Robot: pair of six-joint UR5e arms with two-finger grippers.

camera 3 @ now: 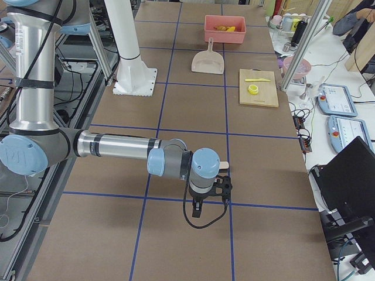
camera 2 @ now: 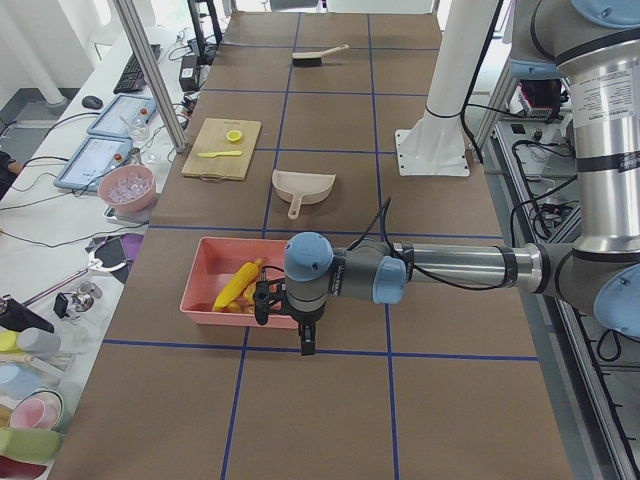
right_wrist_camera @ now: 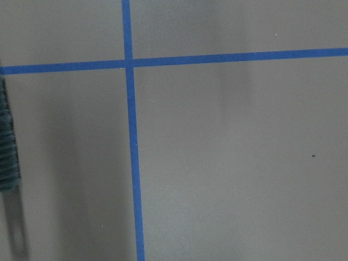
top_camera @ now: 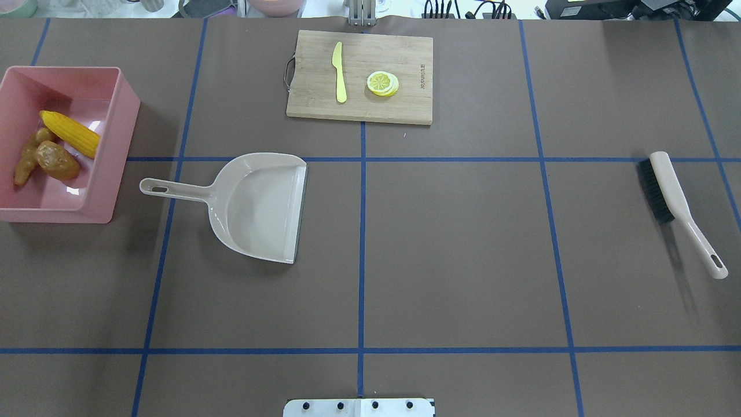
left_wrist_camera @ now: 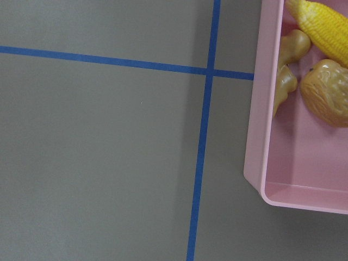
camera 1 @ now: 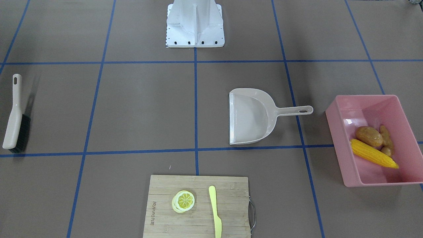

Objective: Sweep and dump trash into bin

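Trash [camera 1: 368, 136] in bin [camera 1: 335, 145], near left gripper [camera 2: 306, 345].

Wide gap between dustpan [top_camera: 260, 205] and brush [top_camera: 671, 194]

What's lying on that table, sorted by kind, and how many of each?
Toy foods: 4 (corn cob, potato, ginger root, lemon slice)
Cleaning tools: 2 (dustpan, brush)
Kitchen tools: 2 (cutting board, knife)
Bins: 1 (pink bin)
Total: 9
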